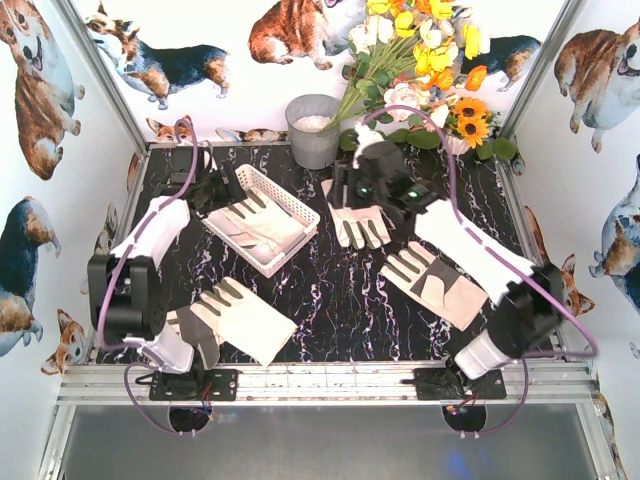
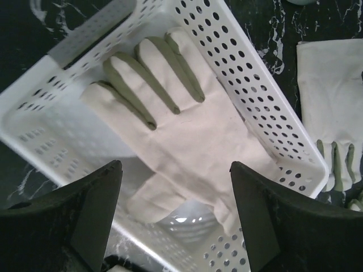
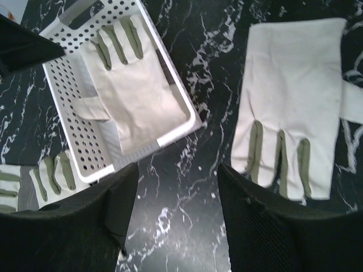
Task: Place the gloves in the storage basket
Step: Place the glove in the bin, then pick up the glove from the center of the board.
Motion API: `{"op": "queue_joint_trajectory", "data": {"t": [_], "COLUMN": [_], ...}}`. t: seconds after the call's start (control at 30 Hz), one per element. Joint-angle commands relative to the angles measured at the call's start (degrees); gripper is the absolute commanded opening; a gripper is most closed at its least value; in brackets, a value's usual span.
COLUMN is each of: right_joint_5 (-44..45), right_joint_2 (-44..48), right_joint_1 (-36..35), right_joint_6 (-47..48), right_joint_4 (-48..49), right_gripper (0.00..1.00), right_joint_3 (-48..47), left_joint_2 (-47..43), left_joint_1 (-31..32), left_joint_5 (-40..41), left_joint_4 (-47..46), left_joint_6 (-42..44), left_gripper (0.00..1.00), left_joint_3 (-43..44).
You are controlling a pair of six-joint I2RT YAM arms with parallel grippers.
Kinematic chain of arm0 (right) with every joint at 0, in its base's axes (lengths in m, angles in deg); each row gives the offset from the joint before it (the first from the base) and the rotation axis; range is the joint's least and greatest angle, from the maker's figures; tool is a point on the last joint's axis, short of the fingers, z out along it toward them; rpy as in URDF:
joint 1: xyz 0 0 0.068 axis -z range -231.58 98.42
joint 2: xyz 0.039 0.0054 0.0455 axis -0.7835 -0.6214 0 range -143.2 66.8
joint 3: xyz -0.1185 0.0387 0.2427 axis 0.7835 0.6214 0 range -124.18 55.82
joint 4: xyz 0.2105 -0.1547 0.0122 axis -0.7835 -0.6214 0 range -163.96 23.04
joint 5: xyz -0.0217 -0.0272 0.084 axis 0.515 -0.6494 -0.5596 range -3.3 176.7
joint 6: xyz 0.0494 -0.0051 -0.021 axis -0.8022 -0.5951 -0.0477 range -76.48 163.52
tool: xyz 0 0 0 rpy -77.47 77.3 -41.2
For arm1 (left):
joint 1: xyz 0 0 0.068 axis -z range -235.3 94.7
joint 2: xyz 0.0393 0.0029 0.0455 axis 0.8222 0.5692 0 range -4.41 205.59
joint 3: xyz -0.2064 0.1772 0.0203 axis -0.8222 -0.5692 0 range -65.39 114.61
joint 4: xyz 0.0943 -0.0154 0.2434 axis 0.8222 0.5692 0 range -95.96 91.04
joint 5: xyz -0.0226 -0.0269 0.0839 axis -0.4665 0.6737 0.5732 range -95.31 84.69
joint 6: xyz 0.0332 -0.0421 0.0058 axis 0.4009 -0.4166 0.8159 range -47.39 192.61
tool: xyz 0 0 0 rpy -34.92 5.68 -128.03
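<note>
The white storage basket lies at the back left with one cream glove flat inside it. My left gripper is open and empty just above the basket's back left end; the left wrist view shows the basket and that glove below my gripper. My right gripper is open and empty over bare table, between the basket and a second glove, which also shows in the top view. Two more gloves lie at front left and right.
A grey metal bucket and a bunch of yellow and orange flowers stand at the back edge. The black marbled table is walled by dog-print panels. The front-left glove's fingers also show in the right wrist view.
</note>
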Motion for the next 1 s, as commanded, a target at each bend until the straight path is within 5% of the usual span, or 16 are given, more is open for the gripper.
{"op": "queue_joint_trajectory", "data": {"t": [0.0,0.17,0.43,0.7,0.97], "right_joint_5": [-0.68,-0.75,3.83,2.08,1.03], "right_joint_2": [8.69,18.45,32.17,35.52,36.9], "right_joint_1": [2.03,5.19,6.74,6.78,6.78], "right_joint_6": [-1.35,-3.14,-3.69,-8.85,-10.96], "right_joint_4": [3.0,2.84,-0.64,1.9,2.7], "right_gripper": [0.6,0.6,0.63,0.63,0.62], "right_joint_3": [5.63,16.91,28.19,33.04,35.14], "left_joint_2": [-8.07,-24.49,-38.15,-40.05,-38.83], "left_joint_1": [0.25,0.33,0.39,0.33,0.25], "left_joint_5": [5.25,10.0,10.98,10.57,20.85], "left_joint_4": [3.5,7.78,29.01,28.25,31.08], "left_joint_6": [3.57,0.17,-13.15,-30.08,-39.99], "left_gripper": [0.72,0.76,0.75,0.54,0.54], "left_joint_3": [-2.7,-12.68,-20.79,-31.45,-35.89]}}
